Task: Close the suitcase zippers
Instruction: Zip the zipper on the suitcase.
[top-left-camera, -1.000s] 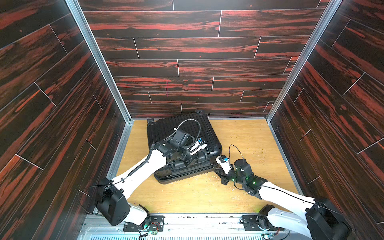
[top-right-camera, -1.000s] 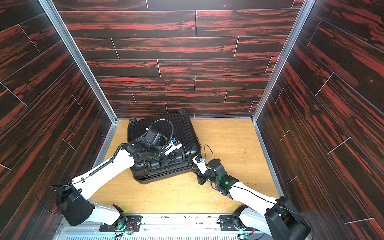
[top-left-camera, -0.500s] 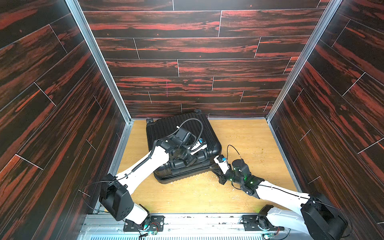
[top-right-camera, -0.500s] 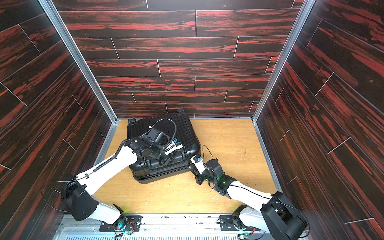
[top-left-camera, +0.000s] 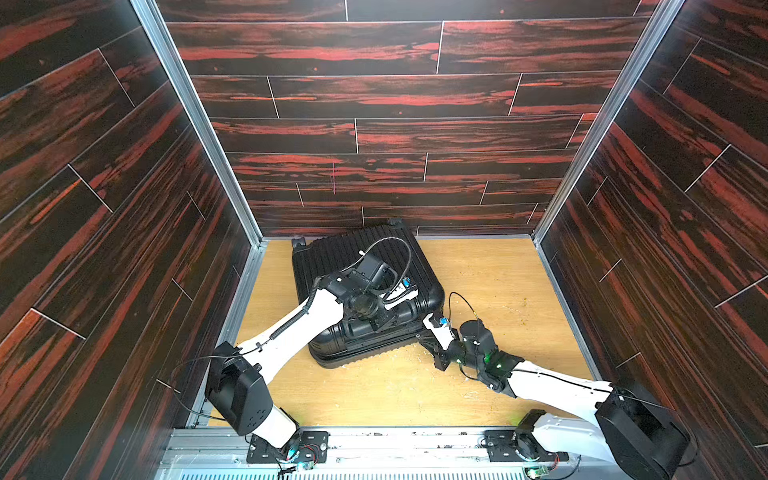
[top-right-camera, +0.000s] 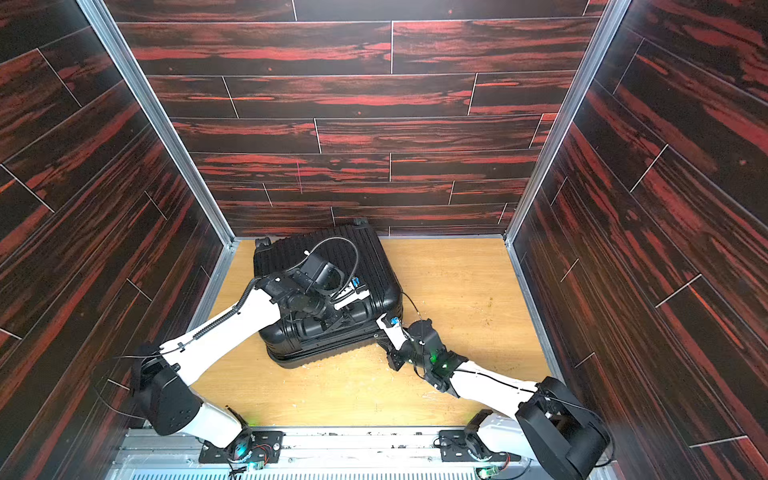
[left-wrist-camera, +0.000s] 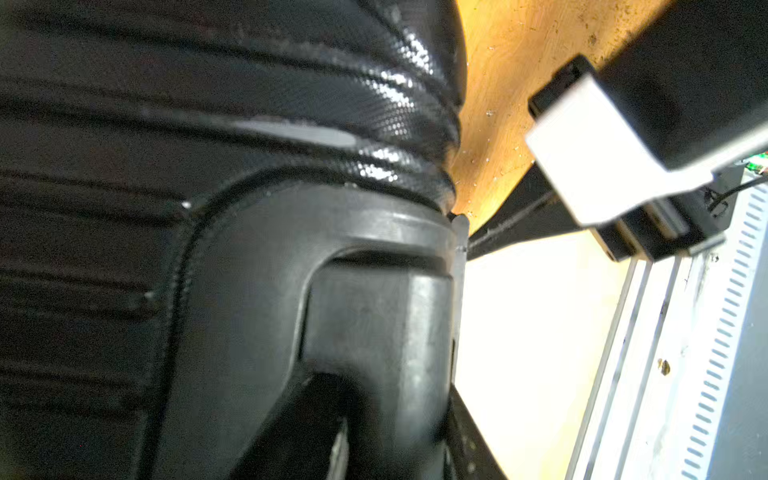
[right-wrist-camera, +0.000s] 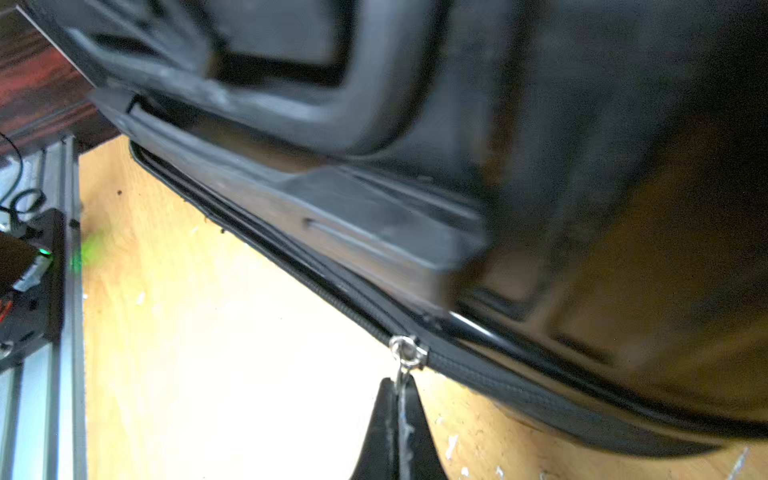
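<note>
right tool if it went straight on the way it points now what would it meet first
The right tool, shut on the zipper pull, points at the zipper track; it would likely meet that first, with the suitcase wall right behind.

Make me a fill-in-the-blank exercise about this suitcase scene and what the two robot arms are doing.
1. The suitcase lying on the wooden table is ___ in colour.
2. The right gripper is shut on the metallic ___ of the zipper.
3. The arm reaching across the suitcase's ribbed shell is the robot's ___ one.
Missing words: black; pull; left.
</note>
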